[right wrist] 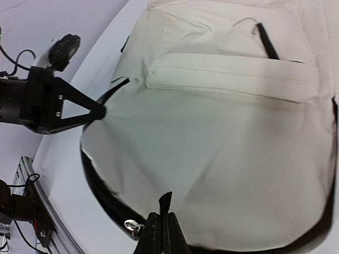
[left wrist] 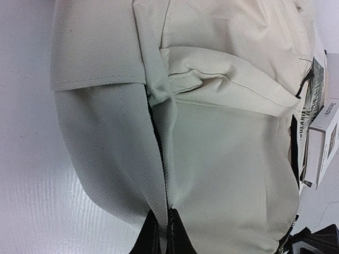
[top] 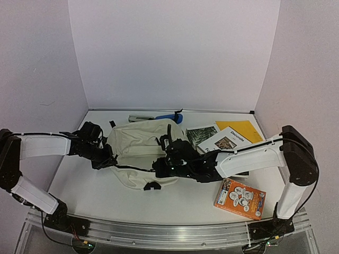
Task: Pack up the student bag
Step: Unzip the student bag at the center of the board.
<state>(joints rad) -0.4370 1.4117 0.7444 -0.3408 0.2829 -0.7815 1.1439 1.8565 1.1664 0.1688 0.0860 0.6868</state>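
The student bag [top: 139, 144], a cream fabric backpack with black zippers, lies in the middle of the table. It fills the left wrist view [left wrist: 222, 132] and the right wrist view [right wrist: 222, 137]. My left gripper [top: 109, 159] is shut on a fold of the bag's cream fabric at its left side [left wrist: 165, 222]. My right gripper [top: 159, 168] is shut on a black zipper pull tab [right wrist: 165, 203] at the bag's near edge [right wrist: 163, 233]. A silver zipper ring [right wrist: 131, 227] hangs beside its fingers. The left gripper also shows in the right wrist view [right wrist: 98, 112].
Right of the bag lie a patterned booklet [top: 202, 134], a white book [top: 226, 141], a yellow folder [top: 244, 130] and an orange book [top: 241, 198] near the front right. A stapler [top: 140, 118] and a blue object [top: 168, 116] lie behind the bag.
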